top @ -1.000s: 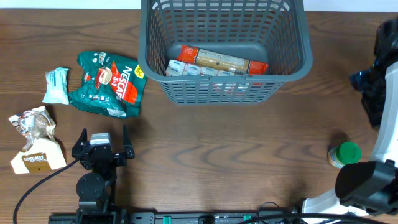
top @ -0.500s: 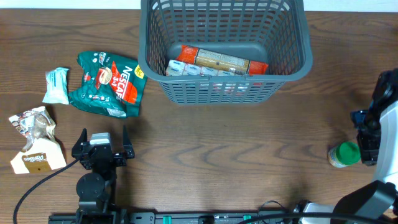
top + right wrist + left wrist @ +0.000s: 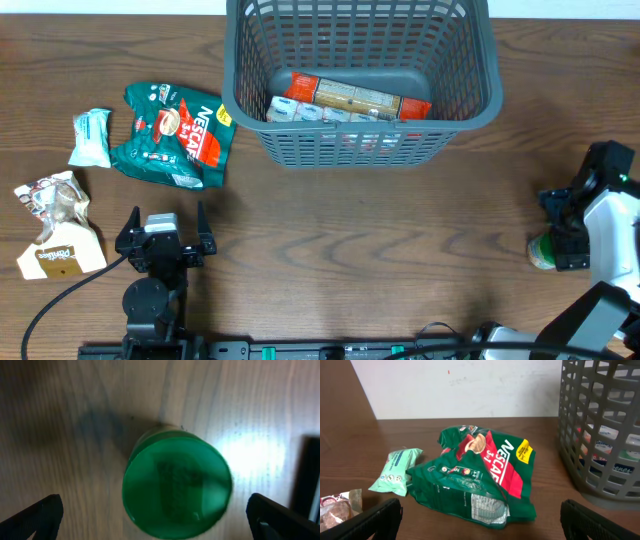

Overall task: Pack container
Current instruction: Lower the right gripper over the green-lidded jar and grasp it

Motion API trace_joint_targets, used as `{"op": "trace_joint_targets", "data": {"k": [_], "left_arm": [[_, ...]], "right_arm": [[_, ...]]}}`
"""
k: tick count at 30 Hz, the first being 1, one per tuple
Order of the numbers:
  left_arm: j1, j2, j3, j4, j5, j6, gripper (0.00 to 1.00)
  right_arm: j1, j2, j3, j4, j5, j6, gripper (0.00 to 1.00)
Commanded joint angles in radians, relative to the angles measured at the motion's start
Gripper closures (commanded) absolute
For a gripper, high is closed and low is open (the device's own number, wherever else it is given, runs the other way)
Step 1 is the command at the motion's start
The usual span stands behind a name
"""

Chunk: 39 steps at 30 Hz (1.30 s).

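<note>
- The right claw [image 3: 160,519] points straight down, spread wide and gripping nothing. Only its two dark fingertips show, in the lower corners of the wrist view.
- Directly under it, between the fingertips and apart from both, stands a green-lidded jar [image 3: 177,485] on the table [image 3: 75,410]. The lid is blurred and hides the jar's body. From overhead the arm covers most of the jar.
- The left claw [image 3: 167,215] points nearly level, well above the table, also wide open and empty. Its fingertips are cut off at the bottom corners of its own view.
- Just ahead of it lies a crumpled green Nescafé packet [image 3: 480,477]. Its small print is too fine to read.
- Ahead and to the left of this claw, beside the Nescafé packet, lies a small mint-green packet [image 3: 395,470].
- Nearer on the claw's left is a brown and white packet [image 3: 55,235], cut off at the edge of the wrist view.
- Further ahead and to the right stands the container [image 3: 600,435], cut off by the frame.
- Inside it lie long packets [image 3: 350,100], partly hidden behind the lattice wall.
</note>
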Motion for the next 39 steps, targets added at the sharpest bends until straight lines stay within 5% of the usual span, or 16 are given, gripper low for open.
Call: {"op": "trace_joint_targets", "data": {"k": [1, 39], "left_arm": [[0.005, -0.005, -0.027, -0.014, -0.002, 0.016, 0.01], [0.005, -0.005, -0.027, -0.014, -0.002, 0.016, 0.01]], "right_arm": [[-0.008, -0.014, -0.023, 0.02, 0.01, -0.004, 0.02], [-0.124, 0.113, -0.091, 0.189, -0.041, -0.035, 0.05]]}}
